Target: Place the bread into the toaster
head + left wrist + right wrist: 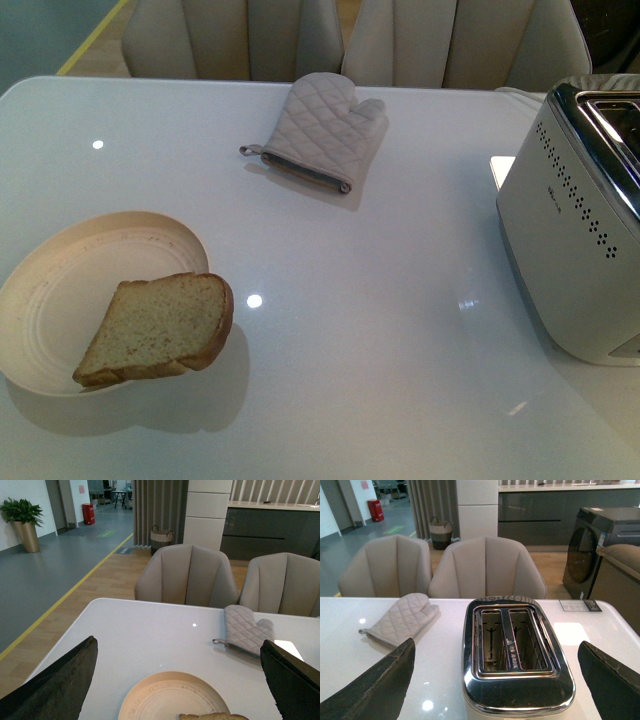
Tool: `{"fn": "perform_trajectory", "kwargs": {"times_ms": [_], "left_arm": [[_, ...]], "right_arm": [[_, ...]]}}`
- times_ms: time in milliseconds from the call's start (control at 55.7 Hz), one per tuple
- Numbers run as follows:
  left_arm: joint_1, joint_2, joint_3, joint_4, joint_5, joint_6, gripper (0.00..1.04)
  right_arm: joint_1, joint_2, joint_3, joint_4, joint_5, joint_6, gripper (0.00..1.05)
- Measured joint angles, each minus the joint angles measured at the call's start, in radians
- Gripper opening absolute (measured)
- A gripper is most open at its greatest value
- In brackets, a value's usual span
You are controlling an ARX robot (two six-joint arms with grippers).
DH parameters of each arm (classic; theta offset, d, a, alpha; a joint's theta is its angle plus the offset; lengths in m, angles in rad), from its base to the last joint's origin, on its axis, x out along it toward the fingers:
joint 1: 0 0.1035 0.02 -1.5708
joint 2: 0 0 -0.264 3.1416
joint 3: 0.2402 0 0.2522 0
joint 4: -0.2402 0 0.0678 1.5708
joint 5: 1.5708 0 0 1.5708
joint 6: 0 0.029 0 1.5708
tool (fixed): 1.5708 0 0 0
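The bread point(158, 329), a tan slice with brown crust, lies on the right edge of a cream plate point(60, 290) at the front left of the white table. Its top edge also shows in the left wrist view point(212, 716). The white toaster point(580, 230) with chrome top stands at the right; both slots look empty in the right wrist view point(512, 640). My left gripper point(180, 680) is open, high and short of the plate point(165, 695). My right gripper point(495, 680) is open, higher than the toaster. Neither arm shows in the front view.
A quilted beige oven mitt point(320, 128) lies at the back middle of the table point(400, 300). Beige chairs point(250, 35) stand behind the far edge. A washing machine point(605, 545) is beyond the table on the right.
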Motion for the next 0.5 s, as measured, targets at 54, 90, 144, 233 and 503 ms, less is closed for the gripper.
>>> {"fn": "perform_trajectory", "kwargs": {"times_ms": [54,90,144,233,503], "left_arm": [[0.000,0.000,0.000,0.000,0.000,0.000,0.97],[0.000,0.000,0.000,0.000,0.000,0.000,0.97],[0.000,0.000,0.000,0.000,0.000,0.000,0.97],[0.000,0.000,0.000,0.000,0.000,0.000,0.97],[0.000,0.000,0.000,0.000,0.000,0.000,0.97]], "right_arm": [[0.000,0.000,0.000,0.000,0.000,0.000,0.96],[0.000,0.000,0.000,0.000,0.000,0.000,0.96],[0.000,0.000,0.000,0.000,0.000,0.000,0.96],[0.000,0.000,0.000,0.000,0.000,0.000,0.96],[0.000,0.000,0.000,0.000,0.000,0.000,0.96]]}}
